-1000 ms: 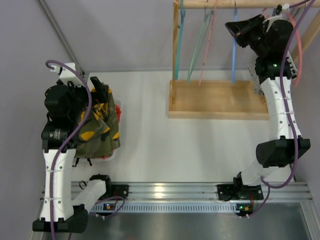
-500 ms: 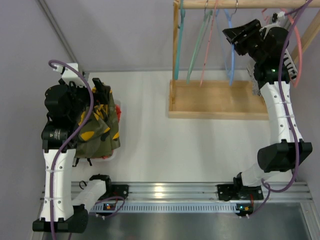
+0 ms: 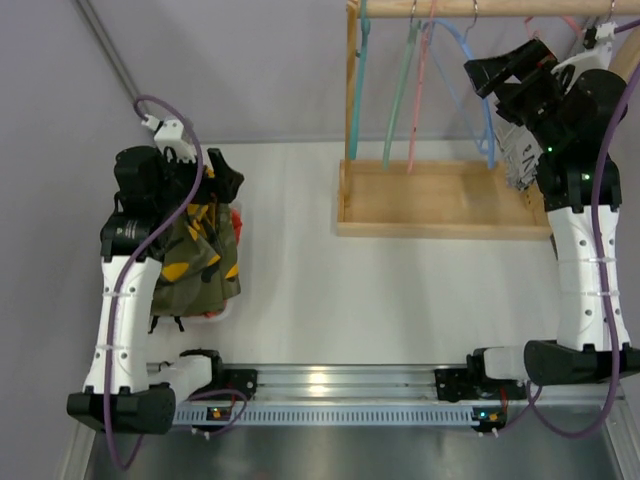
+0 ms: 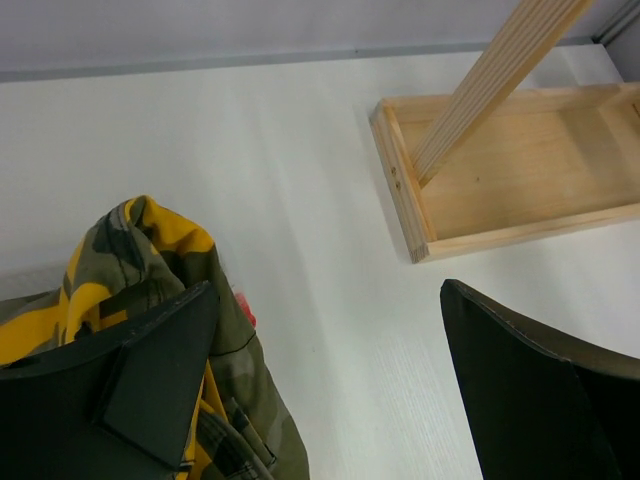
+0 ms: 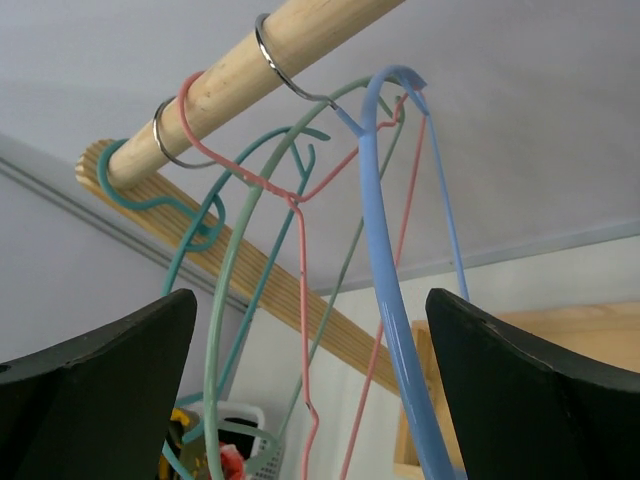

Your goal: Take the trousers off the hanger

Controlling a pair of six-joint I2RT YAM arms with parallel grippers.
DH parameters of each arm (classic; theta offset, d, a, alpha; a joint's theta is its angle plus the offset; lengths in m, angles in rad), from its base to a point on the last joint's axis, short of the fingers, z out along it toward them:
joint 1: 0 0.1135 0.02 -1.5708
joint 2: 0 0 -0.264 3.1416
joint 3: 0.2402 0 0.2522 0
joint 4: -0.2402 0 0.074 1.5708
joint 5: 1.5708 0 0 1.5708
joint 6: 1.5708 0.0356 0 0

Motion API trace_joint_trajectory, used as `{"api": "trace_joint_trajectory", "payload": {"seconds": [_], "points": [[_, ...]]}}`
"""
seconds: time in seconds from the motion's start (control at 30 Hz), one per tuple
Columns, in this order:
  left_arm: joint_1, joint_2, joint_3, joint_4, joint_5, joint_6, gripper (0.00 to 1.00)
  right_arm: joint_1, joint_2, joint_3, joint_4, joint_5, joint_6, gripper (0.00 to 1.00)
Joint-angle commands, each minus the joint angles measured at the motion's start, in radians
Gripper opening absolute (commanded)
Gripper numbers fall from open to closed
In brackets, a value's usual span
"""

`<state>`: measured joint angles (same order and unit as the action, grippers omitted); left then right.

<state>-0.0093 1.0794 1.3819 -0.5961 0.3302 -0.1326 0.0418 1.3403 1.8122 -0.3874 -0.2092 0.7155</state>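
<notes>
The camouflage trousers (image 3: pixel 200 262) lie bunched in a white basket (image 3: pixel 222 312) at the left; in the left wrist view the trousers (image 4: pixel 150 265) fill the lower left. My left gripper (image 3: pixel 218 180) hovers open over their far end, and the same left gripper (image 4: pixel 330 400) has nothing between its fingers. A bare blue hanger (image 3: pixel 478 85) hangs on the rack's rod (image 3: pixel 480 8). My right gripper (image 3: pixel 505 72) stands open beside it. In the right wrist view the blue hanger (image 5: pixel 385 300) passes between the wide jaws of the right gripper (image 5: pixel 310 400), ungripped.
Pink (image 5: pixel 300 300), pale green (image 5: pixel 232 300) and teal (image 5: pixel 190 215) hangers hang bare on the wooden rod (image 5: pixel 300 40). The rack's wooden base tray (image 3: pixel 440 200) sits at the back right. A red-orange garment (image 5: pixel 232 462) shows in the basket (image 5: pixel 250 420).
My right gripper has opened, let go of the blue hanger and drawn back to the right; the hanger now hangs tilted. My left arm has shifted a little toward the middle.
</notes>
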Motion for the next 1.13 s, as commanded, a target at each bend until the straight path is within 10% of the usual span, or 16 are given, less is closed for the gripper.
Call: {"api": "trace_joint_trajectory", "payload": {"seconds": [0.0, 0.17, 0.5, 1.1], "points": [[-0.015, 0.053, 0.086, -0.004, 0.064, 0.010, 0.98, 0.001, -0.067, -0.016, -0.070, 0.050, -0.149, 0.99], [-0.211, 0.126, 0.151, -0.042, -0.111, 0.106, 0.99, -0.033, -0.182, -0.076, -0.159, 0.056, -0.257, 0.99], [-0.493, 0.312, 0.207, -0.156, -0.287, 0.260, 0.99, -0.298, -0.401, -0.278, -0.348, -0.436, -0.563, 0.99], [-0.494, 0.295, 0.108, -0.160, -0.377, 0.156, 0.99, -0.119, -0.556, -0.597, -0.527, -0.325, -0.811, 0.99]]}}
